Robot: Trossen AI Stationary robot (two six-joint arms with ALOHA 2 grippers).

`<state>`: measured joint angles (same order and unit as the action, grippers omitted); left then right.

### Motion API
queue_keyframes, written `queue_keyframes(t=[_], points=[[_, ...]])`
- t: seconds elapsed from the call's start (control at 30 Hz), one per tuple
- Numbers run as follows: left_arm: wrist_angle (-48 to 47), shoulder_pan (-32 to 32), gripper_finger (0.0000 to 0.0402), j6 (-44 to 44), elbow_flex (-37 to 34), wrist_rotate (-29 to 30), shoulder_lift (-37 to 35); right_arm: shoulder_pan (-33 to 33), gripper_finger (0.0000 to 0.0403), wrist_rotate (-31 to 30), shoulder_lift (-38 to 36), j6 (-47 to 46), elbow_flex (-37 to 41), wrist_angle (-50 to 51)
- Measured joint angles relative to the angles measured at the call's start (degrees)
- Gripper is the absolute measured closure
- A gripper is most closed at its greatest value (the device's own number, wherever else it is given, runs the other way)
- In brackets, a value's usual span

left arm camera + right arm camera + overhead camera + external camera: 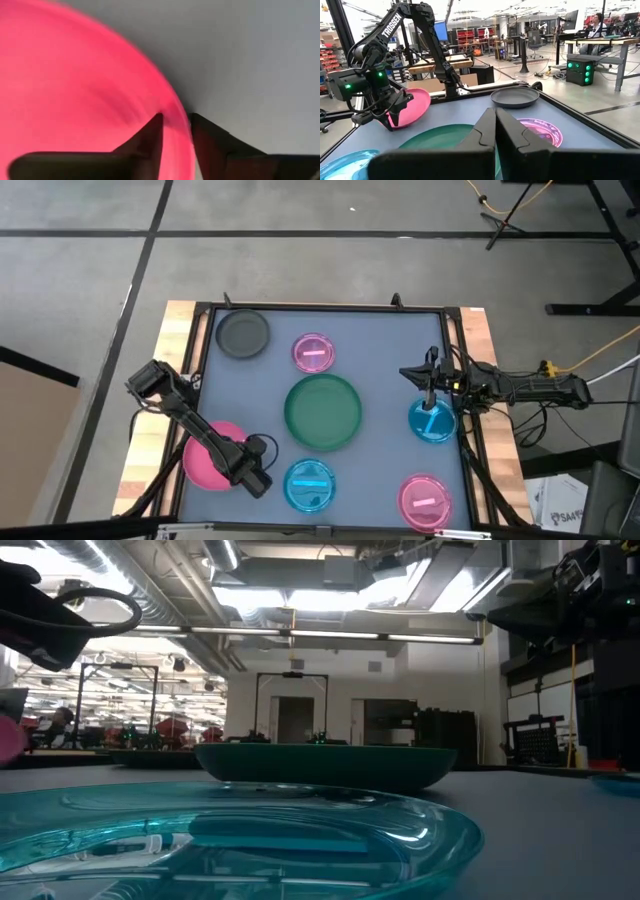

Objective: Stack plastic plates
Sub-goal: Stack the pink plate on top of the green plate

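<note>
In the high view, all seven plates lie apart on the grey table [380, 330]; no stack is begun. The large green plate [323, 412] sits in the middle. The dark grey plate [243, 334] is at the far left corner, with one magenta plate [313, 352] just beside it toward the middle. The second magenta plate [424, 500] is at the near right corner. One blue plate [309, 485] lies at the near edge. The other blue plate [433, 421] lies at the right, under the right gripper [431, 385]. The left gripper [252, 478] is at the rim of the pink plate [207, 455], at the near left.

In the low view, the near blue plate [220, 835] fills the foreground, and the green plate [325, 764] stands behind it, well apart.

In the left wrist view, the two fingers [149, 137] close on the pink plate's rim [75, 85], one on each side.

In the right wrist view, the right gripper's fingers [485, 130] are pressed together and hold nothing. Across the table the left gripper [390, 112] is closing on the pink plate [412, 106], which is tilted, its edge away from the gripper raised off the table.

I judge the task is only at its start: the first plate is being picked, and all the stacking is still left.
</note>
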<state>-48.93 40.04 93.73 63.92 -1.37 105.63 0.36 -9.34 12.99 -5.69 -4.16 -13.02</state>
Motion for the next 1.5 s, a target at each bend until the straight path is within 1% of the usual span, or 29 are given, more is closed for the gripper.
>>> queue_keyframes(t=[0.13,0.23,0.47,0.6,0.7,0.8,0.87,1.0,1.2,1.37,1.5], points=[[-0.24,0.05,0.0368,-1.75,0.07,-0.31,-0.1,0.01,0.0403,0.0,0.0,-0.01,0.0,-0.02],[-0.53,0.05,0.0389,-2.6,0.06,-0.35,-0.12,0.0,0.0403,0.0,0.0,0.0,0.0,-0.02],[-1.89,0.32,0.0397,-4.91,0.33,-0.03,-0.83,0.02,0.0403,0.0,0.0,0.0,0.0,0.18],[-9.96,0.19,0.0399,-9.86,4.37,3.62,-0.53,0.0,0.0403,0.0,0.0,0.0,0.0,0.82],[-15.87,-0.26,0.0399,-13.42,9.29,6.98,-0.69,0.0,0.0403,0.0,0.0,-0.02,0.0,1.18],[-21.09,-1.01,0.0399,-19.61,14.05,10.63,-0.73,0.02,0.0403,0.0,0.0,0.0,0.0,1.1],[-22.58,-2.09,0.0399,-23.76,16.9,14.04,-0.73,0.01,0.0403,0.0,0.0,0.0,-0.01,1.11],[-22.49,-4.76,0.04,-33.54,22.06,19.15,-0.73,0.01,0.0403,-0.01,0.0,-0.01,0.0,1.09],[-18.26,-9.6,0.04,-49.16,26.49,23.87,-0.8,0.02,0.0403,-0.03,0.0,-0.02,0.0,1.11],[-9.51,-14.18,0.04,-63.7,26.93,23.71,-0.74,0.01,0.0403,-0.05,0.0,-0.02,0.0,1.16],[-0.21,-17.96,0.04,-74.2,26.99,20.61,0.12,0.01,0.0403,-0.05,0.0,-0.03,0.0,1.16]])
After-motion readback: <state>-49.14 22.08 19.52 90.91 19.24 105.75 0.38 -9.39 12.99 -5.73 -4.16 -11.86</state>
